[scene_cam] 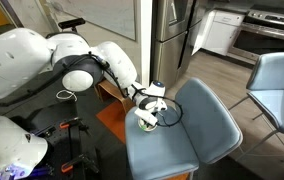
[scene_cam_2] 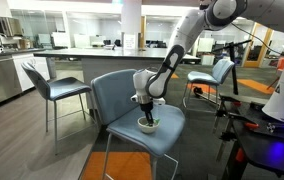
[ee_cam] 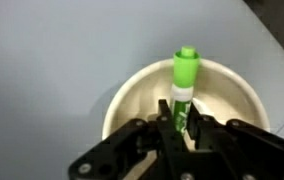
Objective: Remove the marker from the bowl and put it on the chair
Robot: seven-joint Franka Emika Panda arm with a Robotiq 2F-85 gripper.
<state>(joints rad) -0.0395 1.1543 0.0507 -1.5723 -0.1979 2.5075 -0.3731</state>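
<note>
The white bowl [ee_cam: 142, 95] sits on the light blue-grey chair seat [ee_cam: 52, 60]. In the wrist view the green marker [ee_cam: 185, 75] stands in the bowl, its lower part between my gripper [ee_cam: 182, 118] fingers, which are shut on it. In both exterior views the gripper [scene_cam: 148, 112] [scene_cam_2: 148, 118] reaches down into the bowl [scene_cam: 145, 122] [scene_cam_2: 150, 127] near the front of the chair [scene_cam: 187, 130] [scene_cam_2: 117, 100]. The marker shows below the gripper in the exterior views.
A second similar blue-grey chair [scene_cam: 277, 85] [scene_cam_2: 214, 72] stands nearby. Another grey chair [scene_cam_2: 47, 85] stands behind. A black cable loop [scene_cam: 170, 112] hangs from my wrist above the seat. Kitchen cabinets and an oven [scene_cam: 267, 35] are at the back.
</note>
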